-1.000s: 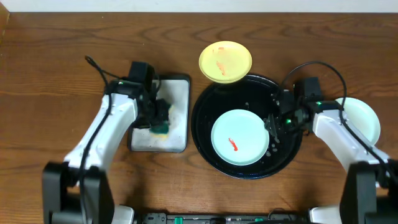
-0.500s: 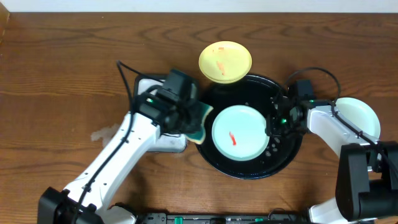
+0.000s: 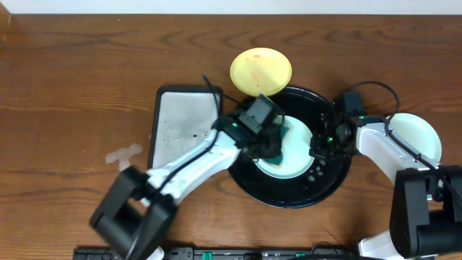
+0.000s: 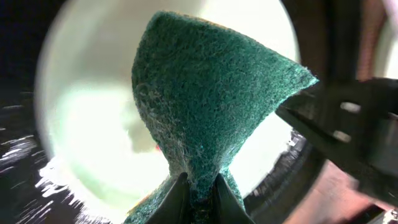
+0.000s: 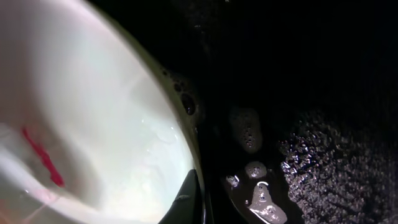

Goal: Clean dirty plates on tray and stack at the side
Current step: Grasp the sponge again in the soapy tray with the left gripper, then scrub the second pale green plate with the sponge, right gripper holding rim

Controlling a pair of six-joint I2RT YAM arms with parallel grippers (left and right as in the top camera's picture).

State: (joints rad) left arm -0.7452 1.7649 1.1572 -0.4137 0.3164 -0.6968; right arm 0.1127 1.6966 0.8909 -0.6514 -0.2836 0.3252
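- My left fingers [image 4: 179, 199] are clenched on the green sponge [image 4: 205, 93], pinching it at its folded base. A pinch this narrow may let the sponge twist or pull free under scrubbing load
- My right fingers [image 5: 188, 202] are closed at the right rim of the mint plate [image 3: 297, 148], which lies inside the black tray [image 3: 289, 196]. Only one tip shows in the wrist view, so I cannot confirm how deep the bite is. A shallow hold on a wet rim may let the plate spin or slide when the sponge pushes on it
- The red smear [image 5: 40, 158] sits on the plate face, away from the held rim. A short stroke may miss it and leave residue
- Suds and water [image 5: 258, 199] lie on the tray floor just beside the rim, so the plate may skate if my right hold slips
- Both sets of fingers work near each other over one plate, and a wide wipe may strike the right fingers
- The yellow plate [image 3: 260, 70] rests across the tray's far rim and may tip if the tray is jolted
- A second pale plate [image 3: 419, 137] sits on the counter [image 3: 65, 87] beside my right arm, which may knock it
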